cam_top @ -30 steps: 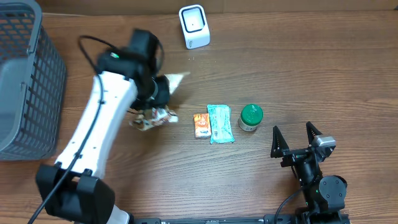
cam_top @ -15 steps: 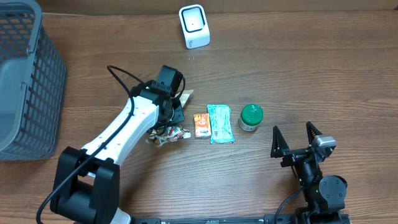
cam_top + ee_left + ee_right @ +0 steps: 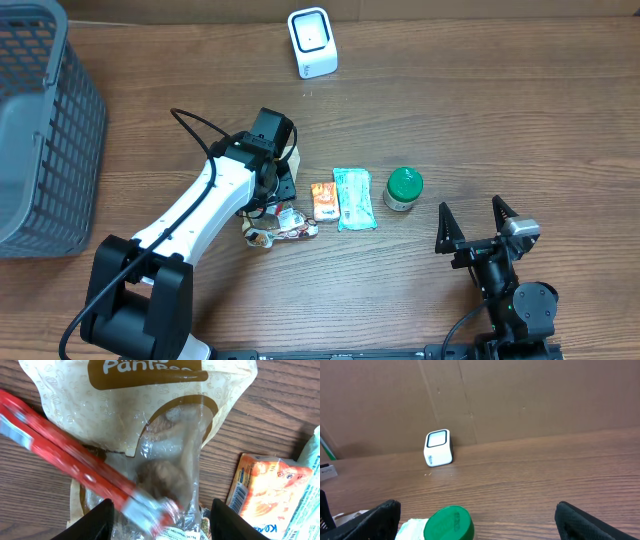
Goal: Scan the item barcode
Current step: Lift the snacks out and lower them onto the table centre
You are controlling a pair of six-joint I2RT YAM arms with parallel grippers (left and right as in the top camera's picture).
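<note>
The left gripper (image 3: 164, 519) hangs with its jaws apart over a beige pouch (image 3: 145, 425), gripping nothing that I can see. A red-edged packet (image 3: 90, 480) shows blurred across the pouch, seemingly loose on the bench (image 3: 500, 100), just beside an orange packet (image 3: 323, 201) and well apart from the scanner (image 3: 312, 42). The right gripper (image 3: 478, 218) stands spread and empty near the jar (image 3: 404, 188). Closing here could pinch pouch and packet together, or take the wrong one, since they overlap. Crinkly film may slip or fold over the barcode, whose side I cannot tell. A careless sweep could nudge the orange packet.
</note>
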